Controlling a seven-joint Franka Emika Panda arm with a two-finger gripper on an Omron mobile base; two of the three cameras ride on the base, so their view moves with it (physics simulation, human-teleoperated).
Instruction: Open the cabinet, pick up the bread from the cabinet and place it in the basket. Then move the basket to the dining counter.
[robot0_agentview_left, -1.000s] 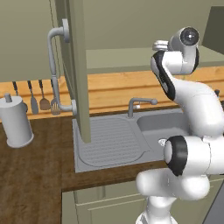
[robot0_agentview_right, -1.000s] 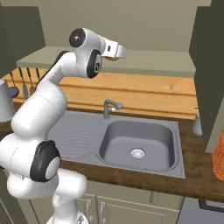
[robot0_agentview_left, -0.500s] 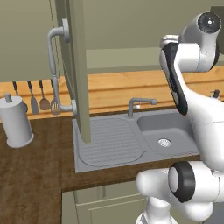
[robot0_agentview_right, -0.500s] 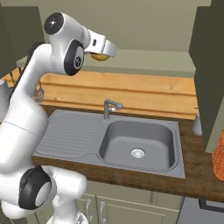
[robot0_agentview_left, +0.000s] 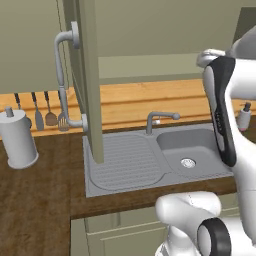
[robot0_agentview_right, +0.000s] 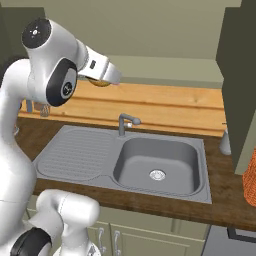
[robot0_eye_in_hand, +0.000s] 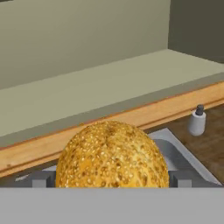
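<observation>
The cabinet (robot0_agentview_right: 165, 62) stands open over the sink, its left door (robot0_agentview_left: 88, 75) swung out edge-on with a curved bar handle (robot0_agentview_left: 62, 80), its right door (robot0_agentview_right: 240, 75) also swung out. The bread (robot0_eye_in_hand: 112, 155), a golden seeded lump, sits between my fingertips, and the gripper (robot0_eye_in_hand: 112, 180) is shut on it. From the right base, the bread (robot0_agentview_right: 97, 81) hangs under the hand, in front of the shelf edge and above the draining board. A slice of the orange basket (robot0_agentview_right: 251, 175) shows at the far right on the worktop. The dining counter is out of view.
Below lies a steel sink (robot0_agentview_right: 157, 160) with a tap (robot0_agentview_right: 124, 122) and a ribbed draining board (robot0_agentview_left: 125, 162). A grey canister (robot0_agentview_left: 17, 140) and hanging utensils (robot0_agentview_left: 45, 112) stand at the left. A soap bottle (robot0_agentview_left: 244, 116) is near the back wall.
The hand has drawn back out of the cabinet, leftward and down in the right base view, carrying the bread along. The upper arm has swung and sunk lower.
</observation>
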